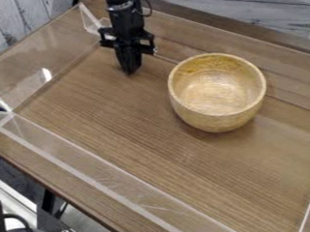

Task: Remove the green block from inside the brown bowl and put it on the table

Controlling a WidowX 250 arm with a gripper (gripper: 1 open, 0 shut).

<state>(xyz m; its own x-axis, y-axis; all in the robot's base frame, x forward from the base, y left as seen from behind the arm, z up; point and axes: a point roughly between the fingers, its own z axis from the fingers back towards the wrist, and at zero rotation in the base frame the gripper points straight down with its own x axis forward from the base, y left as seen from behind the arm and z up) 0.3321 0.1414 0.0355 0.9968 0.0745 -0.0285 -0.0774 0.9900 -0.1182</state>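
The pincer hung pressed together, pointing down at the far left of the desk, well apart from the bowl on the right, and with no green block visible anywhere, any reach into the bowl risked closing on nothing

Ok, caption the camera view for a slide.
Shut gripper pointing down at the table, left of a brown bowl showing no block.
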